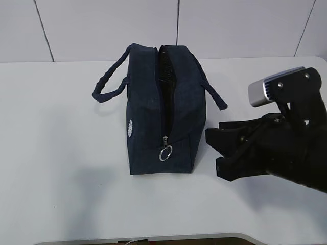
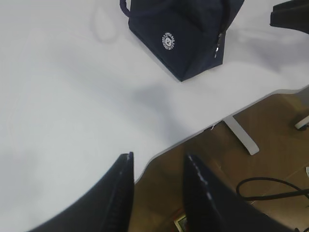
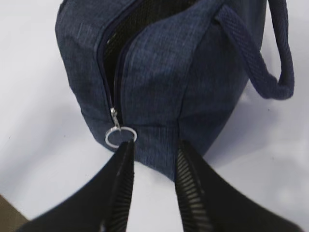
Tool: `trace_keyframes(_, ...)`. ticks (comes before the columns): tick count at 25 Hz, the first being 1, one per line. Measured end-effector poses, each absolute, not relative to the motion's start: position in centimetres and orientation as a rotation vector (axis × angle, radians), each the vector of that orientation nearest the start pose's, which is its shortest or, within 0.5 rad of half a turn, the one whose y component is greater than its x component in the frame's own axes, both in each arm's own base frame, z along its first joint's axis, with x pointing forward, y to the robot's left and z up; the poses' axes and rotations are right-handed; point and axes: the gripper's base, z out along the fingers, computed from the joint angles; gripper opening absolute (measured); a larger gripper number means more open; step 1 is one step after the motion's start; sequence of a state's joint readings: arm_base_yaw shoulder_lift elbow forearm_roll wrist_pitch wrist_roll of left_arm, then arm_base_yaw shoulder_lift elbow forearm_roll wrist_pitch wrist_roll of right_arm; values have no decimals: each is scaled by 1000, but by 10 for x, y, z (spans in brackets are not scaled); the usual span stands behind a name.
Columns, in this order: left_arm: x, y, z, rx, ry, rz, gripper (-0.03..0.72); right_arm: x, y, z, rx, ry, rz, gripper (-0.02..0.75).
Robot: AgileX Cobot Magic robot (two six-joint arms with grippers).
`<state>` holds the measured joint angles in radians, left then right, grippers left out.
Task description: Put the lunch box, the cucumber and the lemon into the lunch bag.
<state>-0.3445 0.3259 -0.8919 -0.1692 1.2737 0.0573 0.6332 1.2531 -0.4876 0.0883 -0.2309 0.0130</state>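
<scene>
The dark navy lunch bag stands in the middle of the white table, its top zipper open and its metal ring pull hanging at the near end. My right gripper is open and empty just right of the bag's near end. In the right wrist view the bag fills the frame, and the gripper is close in front of it, one fingertip just under the ring pull. My left gripper is open and empty over the table's front edge, far from the bag. Lunch box, cucumber and lemon are out of view.
The table's front edge runs under my left gripper, with brown floor, a white table leg and a black cable below. A pale panelled wall stands behind the table. The bag's handles stick out to both sides.
</scene>
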Motion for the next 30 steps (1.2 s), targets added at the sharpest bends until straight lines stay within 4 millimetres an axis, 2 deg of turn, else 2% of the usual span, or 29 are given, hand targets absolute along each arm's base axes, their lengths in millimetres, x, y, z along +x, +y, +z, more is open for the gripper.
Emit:
trace_keyframes(7,-5,-14,358,477,2155,-366,244,205,147,212,-478,1953,465,247)
trace_keyframes(11,-4,-14,357,478,2160,-366,243,211,156,198,-536,1915,483,247)
trace_keyframes(17,-4,-14,356,478,2162,-365,243,204,164,180,-626,1749,593,247)
trace_keyframes(25,-4,-14,356,478,2162,-365,242,198,172,149,-761,1756,646,246)
trace_keyframes(30,-4,-14,356,478,2162,-365,242,201,175,132,-741,1780,668,247)
